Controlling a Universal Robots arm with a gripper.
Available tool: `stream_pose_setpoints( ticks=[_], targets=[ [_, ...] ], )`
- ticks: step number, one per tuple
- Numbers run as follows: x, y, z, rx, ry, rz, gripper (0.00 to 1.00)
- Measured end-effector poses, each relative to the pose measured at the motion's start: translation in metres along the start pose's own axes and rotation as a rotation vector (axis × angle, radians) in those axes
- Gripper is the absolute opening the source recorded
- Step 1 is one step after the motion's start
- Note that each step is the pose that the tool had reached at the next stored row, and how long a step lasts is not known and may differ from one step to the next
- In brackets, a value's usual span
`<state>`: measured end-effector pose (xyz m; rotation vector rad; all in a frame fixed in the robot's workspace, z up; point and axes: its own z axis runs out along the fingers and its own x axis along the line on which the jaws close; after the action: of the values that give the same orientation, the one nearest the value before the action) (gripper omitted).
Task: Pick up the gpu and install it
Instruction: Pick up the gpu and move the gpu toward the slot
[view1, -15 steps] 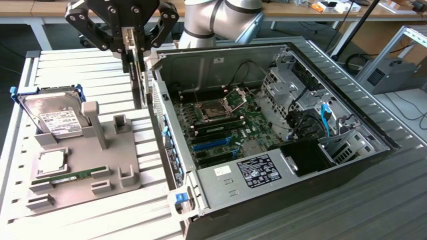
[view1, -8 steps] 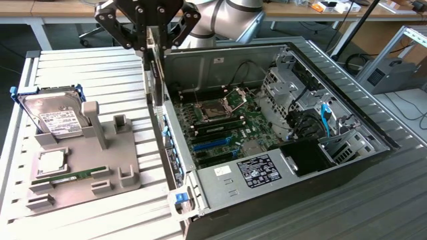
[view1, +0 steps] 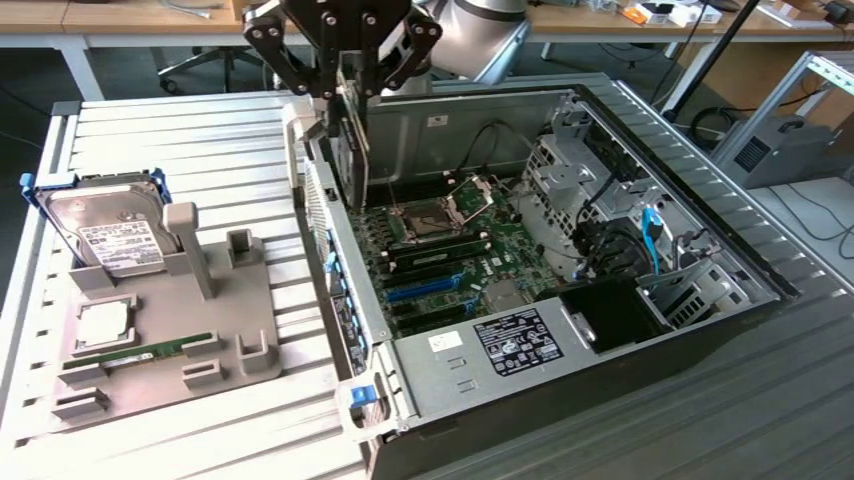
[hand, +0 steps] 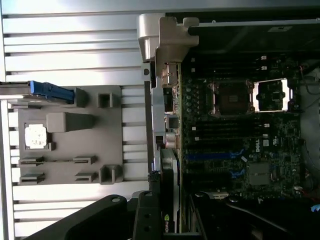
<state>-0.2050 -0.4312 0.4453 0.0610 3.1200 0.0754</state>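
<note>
The slatted table (view1: 160, 130) carries everything. Over its three o'clock half in the exterior view lies the open case (view1: 454, 125). The motherboard (view1: 461, 255) is flat on the case floor, with a bare socket (view1: 430, 220) near its middle and blue slots (view1: 427, 290) toward six o'clock of that. At nine o'clock of the case sits a grey fixture (view1: 174, 330). A hard drive (view1: 107, 235) in a blue frame is propped at its eleven o'clock corner, and a green RAM stick (view1: 147, 352) lies along its six o'clock side. At twelve o'clock in that view the end effector (view1: 350, 85) hangs from the arm. Its fingers are closed partway, pinching the two flat faces of the gpu (view1: 351, 150) near the card's upper edge. The gpu hangs upright and edge-on, clear of the table. It is over the case wall nearest the fixture, with its lower end above the board and seated in no slot. Whether it brushes that wall I cannot tell, since the card hides the gap. The card looks light, thin and stiff, yet fragile, because its contact edge and small parts would not bear knocks or twisting. Its smooth faces may slip under a weak pinch. A grip on the flat faces near the top edge, well away from the contact edge, seems the sound place to hold it.
</note>
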Motion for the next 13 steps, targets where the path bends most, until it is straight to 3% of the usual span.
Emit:
stream_pose_setpoints(
  ticks=[10,13],
  targets=[
    [-0.033,0.0013,0.0007,0.0,0.0,0.0,0.27],
    [-0.049,0.0019,0.001,0.0001,0.0,0.0,0.27]
  ],
)
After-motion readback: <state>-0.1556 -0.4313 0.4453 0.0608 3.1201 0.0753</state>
